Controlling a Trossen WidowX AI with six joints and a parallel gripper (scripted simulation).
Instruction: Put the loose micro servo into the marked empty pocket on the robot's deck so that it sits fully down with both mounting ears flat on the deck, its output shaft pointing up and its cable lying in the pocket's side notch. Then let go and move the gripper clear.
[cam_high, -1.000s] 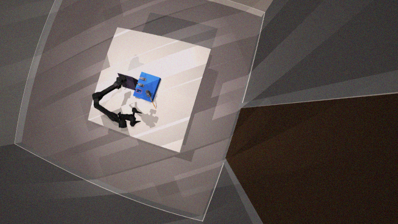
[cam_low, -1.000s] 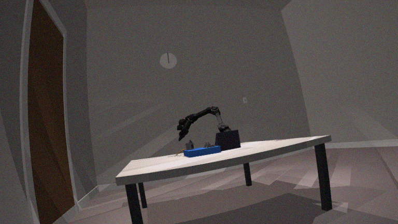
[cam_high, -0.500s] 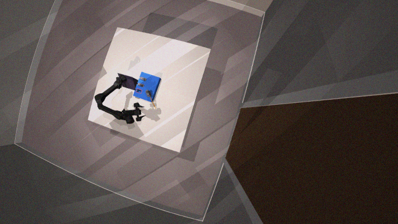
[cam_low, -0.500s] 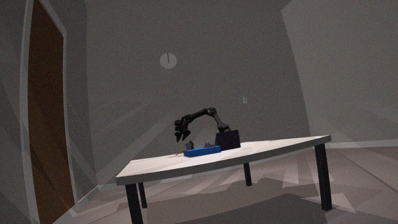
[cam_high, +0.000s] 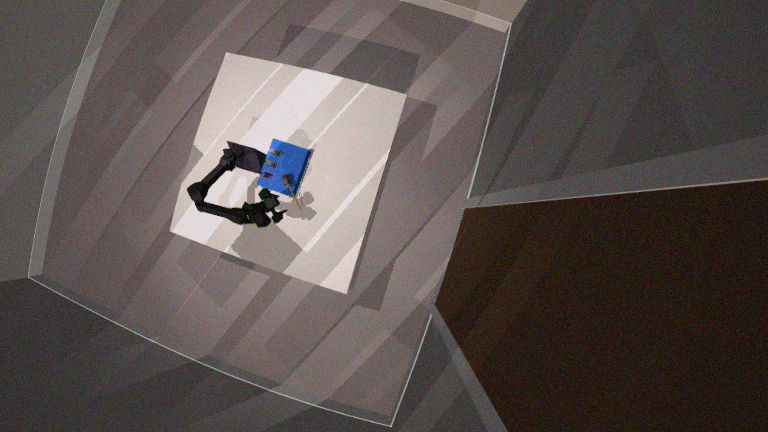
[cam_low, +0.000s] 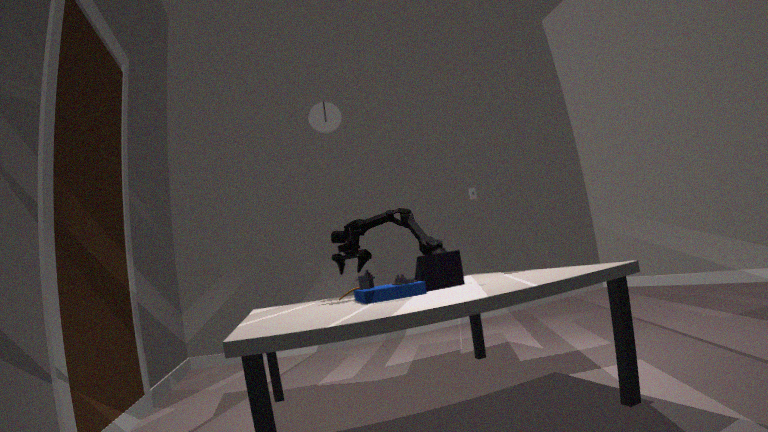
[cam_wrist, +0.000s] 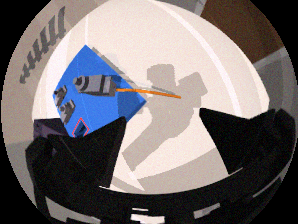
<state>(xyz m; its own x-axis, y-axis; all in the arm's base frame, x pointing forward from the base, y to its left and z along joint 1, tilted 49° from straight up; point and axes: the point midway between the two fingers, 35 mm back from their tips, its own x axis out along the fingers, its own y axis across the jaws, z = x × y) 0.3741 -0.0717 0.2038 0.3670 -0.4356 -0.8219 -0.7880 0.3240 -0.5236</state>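
Note:
The loose micro servo stands on the blue deck, seemingly upright with its shaft end up. Its orange cable runs out over the deck's edge. The red-outlined pocket is empty, near the deck edge on the arm base's side; its side notch is too small to tell. My gripper is open and empty, pointing down. It hangs above and beside the deck, off the servo's cable side, touching nothing.
Two seated servos stick up in a row with the marked pocket. The dark arm base stands close beside the deck. The deck rests on the pale table.

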